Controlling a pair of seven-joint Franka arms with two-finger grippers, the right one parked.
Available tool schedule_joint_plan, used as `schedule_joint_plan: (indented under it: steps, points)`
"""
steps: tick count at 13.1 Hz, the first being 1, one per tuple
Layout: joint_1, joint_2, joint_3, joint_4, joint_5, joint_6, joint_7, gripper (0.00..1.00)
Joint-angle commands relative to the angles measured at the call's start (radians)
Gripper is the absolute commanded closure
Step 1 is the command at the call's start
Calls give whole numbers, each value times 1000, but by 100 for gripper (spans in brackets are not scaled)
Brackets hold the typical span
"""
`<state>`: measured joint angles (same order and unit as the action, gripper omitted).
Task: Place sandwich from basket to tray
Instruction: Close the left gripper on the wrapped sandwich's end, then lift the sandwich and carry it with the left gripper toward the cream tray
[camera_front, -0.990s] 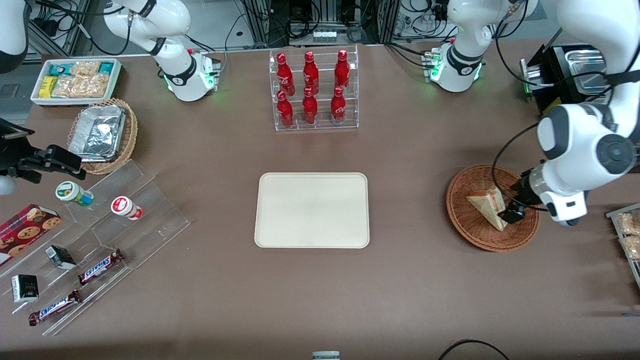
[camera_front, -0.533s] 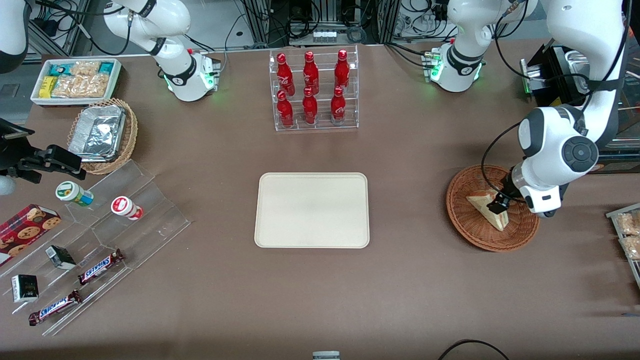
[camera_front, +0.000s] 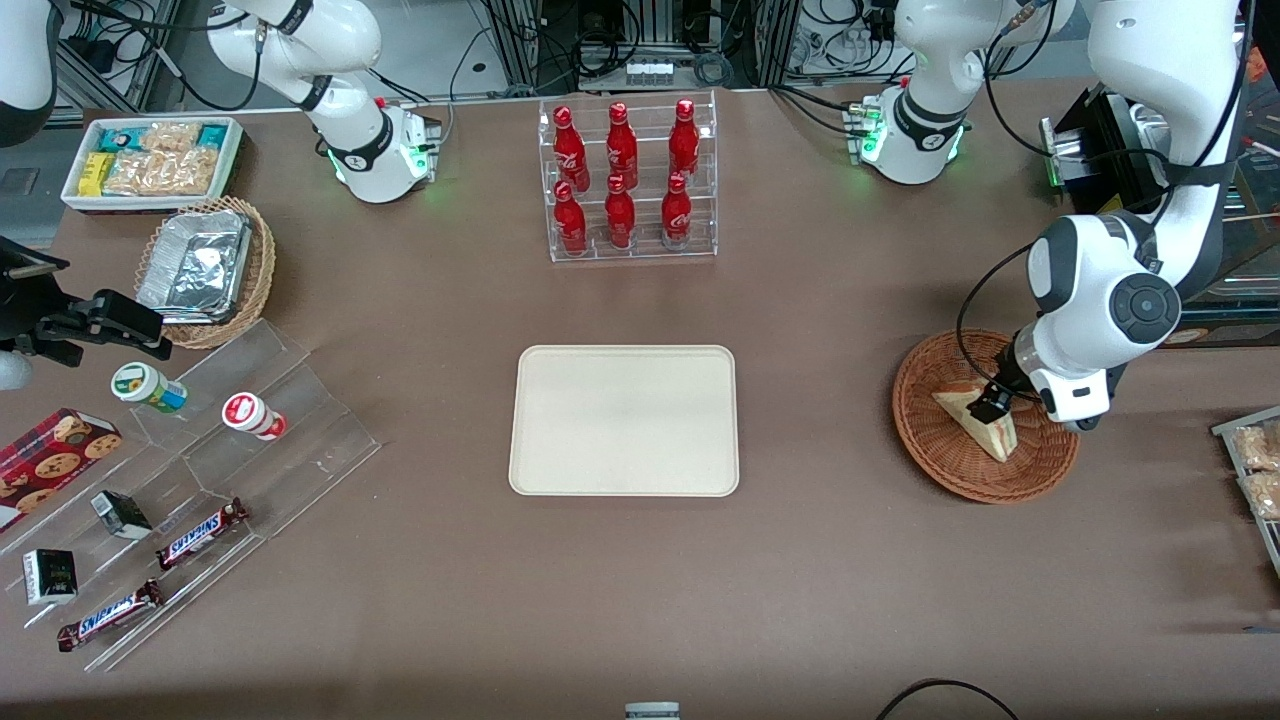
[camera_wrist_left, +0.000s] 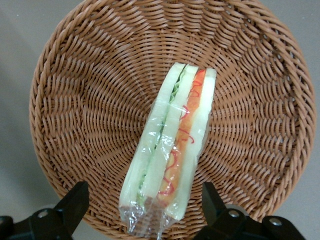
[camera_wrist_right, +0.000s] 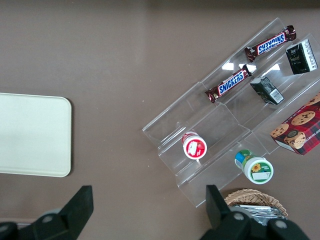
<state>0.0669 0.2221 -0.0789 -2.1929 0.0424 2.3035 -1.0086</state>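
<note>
The sandwich (camera_wrist_left: 172, 150) lies in the basket (camera_wrist_left: 75, 100), directly under the pincer (camera_wrist_left: 145, 210) — fingers (camera_wrist_left: 75, 202) spread, one on each side of its long axis. A straight descent should straddle the wedge; the tray (camera_front: 624, 420) waits mid-desk, toward the parked arm's end.

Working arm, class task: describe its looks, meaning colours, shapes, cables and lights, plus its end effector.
The working arm has glossy white rounded shells with dark grey round joint caps. A black cable loops beside it. Its base glows green. The end effector, over the basket, has black open fingers.
</note>
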Motion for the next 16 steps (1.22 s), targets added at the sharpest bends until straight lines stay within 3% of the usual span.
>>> schedule_joint_plan:
  steps: [1, 3, 5, 6, 7, 13, 16]
  points:
    - [-6, 3, 4, -10, 19, 22, -24, 5]
    - [2, 3, 4, -7, 17, 24, -33, 28]
    - [7, 6, 4, -1, 16, 24, -33, 70]
    - [7, 6, 4, 4, 17, 24, -31, 85]
    - [5, 6, 4, 7, 17, 20, -31, 94]
    - [-7, -9, 4, 38, 17, -41, -19, 98]
    - [-18, -50, -5, 103, 19, -183, 20, 98]
